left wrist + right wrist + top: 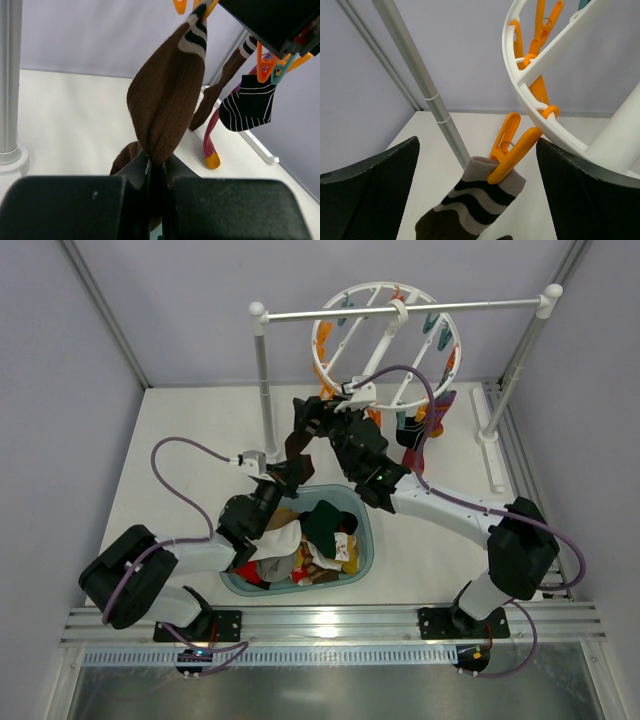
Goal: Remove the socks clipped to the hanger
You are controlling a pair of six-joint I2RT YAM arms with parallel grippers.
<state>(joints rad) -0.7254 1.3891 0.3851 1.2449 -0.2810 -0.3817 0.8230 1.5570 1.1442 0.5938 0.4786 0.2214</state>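
Observation:
The white ring hanger [352, 292] hangs from the rail, and its rim [540, 115] fills the upper right of the right wrist view. An orange clip [512, 150] pinches the striped cuff of a dark brown sock [470, 205]. My left gripper [156, 165] is shut on the lower end of that brown sock [167, 100], which is stretched up to the clip. My right gripper [477, 142] is open, its fingers either side of the clip and cuff without touching them. A black striped sock [247, 107], another brown sock [220, 95] and a purple-red sock with an orange toe [210, 150] hang nearby.
A teal basket [365, 540] holding several socks sits between the arm bases. The white rail stand [480, 307] crosses the back, with its left post [265, 380] close beside the grippers. The same post [427, 95] stands just behind the clipped cuff.

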